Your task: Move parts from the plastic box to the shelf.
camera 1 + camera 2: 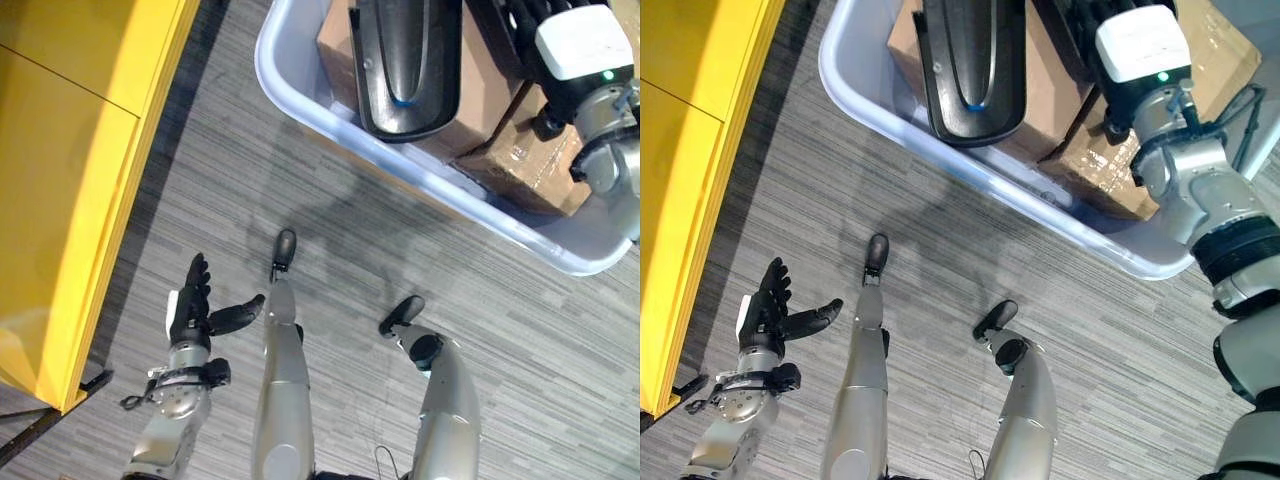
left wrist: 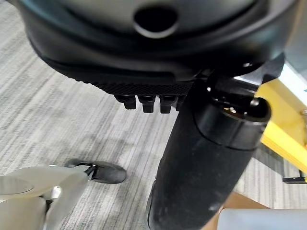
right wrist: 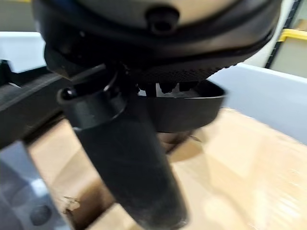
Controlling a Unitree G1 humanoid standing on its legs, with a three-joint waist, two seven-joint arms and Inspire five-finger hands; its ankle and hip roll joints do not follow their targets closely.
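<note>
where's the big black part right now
In the left eye view the black part lies on cardboard inside the plastic box, top centre, just left of the right hand.

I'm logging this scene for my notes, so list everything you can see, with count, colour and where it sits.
Plastic box: one, pale blue-white, on a cardboard box ahead.
Black parts: two, one a long curved shell, lying on the cardboard in the box, the other by the right hand.
Cardboard: brown, lining the box; number of pieces unclear.
Shelf: one, yellow, at the robot's left.
Floor: grey striped carpet.
Left hand: dark, fingers spread open, beside the shelf.
Right hand: dark, reaching into the box, fingers not readable.
</note>
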